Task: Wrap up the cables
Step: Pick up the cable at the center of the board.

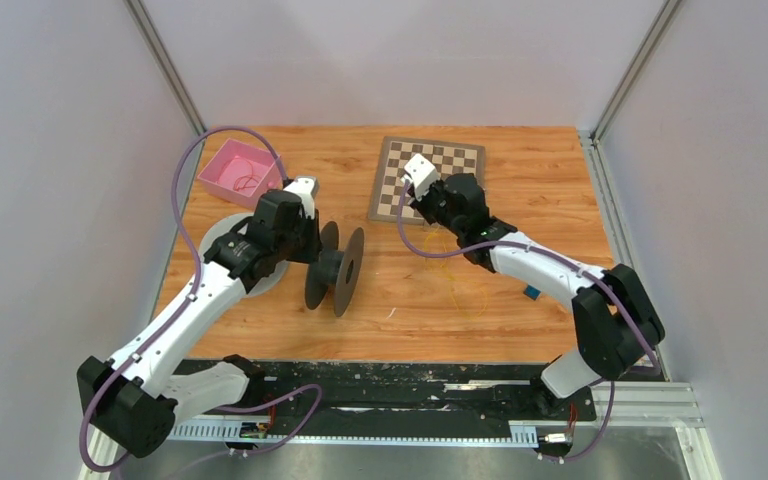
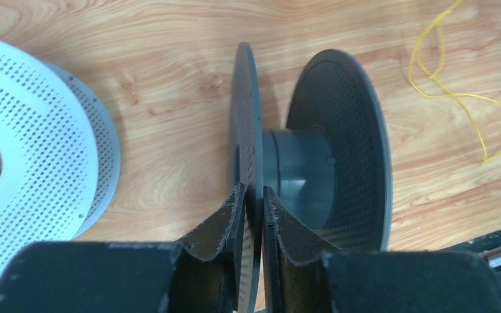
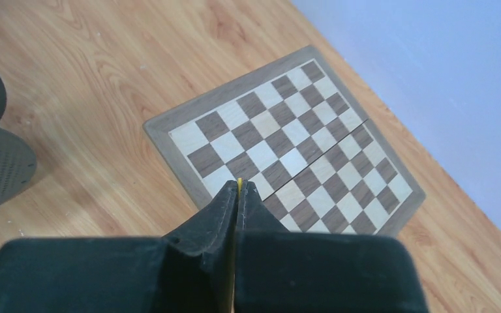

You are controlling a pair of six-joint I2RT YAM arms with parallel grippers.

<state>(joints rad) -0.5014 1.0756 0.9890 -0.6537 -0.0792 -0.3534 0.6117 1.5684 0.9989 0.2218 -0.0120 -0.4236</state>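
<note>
The table (image 1: 520,300) is pale orange wood with a strong grain. It is closed in by plain lavender-grey walls (image 1: 60,150) and by metal posts (image 1: 165,65) that rise from its far corners. A black strip and a metal rail run along the bottom of the top view.

The yellow cable (image 2: 438,91) lies on the wood right of centre in the top view. It spreads in faint loose loops from under the right wrist toward the lower middle, so its run is mostly top to bottom in the frame, leaning a little to the right. In the left wrist view it comes in at the upper right, bends into a loop and trails off to the right edge. One end goes up into the right gripper (image 3: 239,190), which is pinched tight on it. A sliver of yellow shows between the closed fingers, above the near corner of the chessboard (image 3: 313,124).

The orange-red cable (image 1: 248,182) sits coiled in the pink tray (image 1: 218,160) at the upper left, and its direction cannot be read.

The black spool (image 1: 338,268) stands on its flanges at centre, with its hub axis running left to right. The left gripper (image 2: 254,203) is clamped on the edge of the spool's left flange. A grey perforated spool (image 2: 32,130) lies flat just to the left.
</note>
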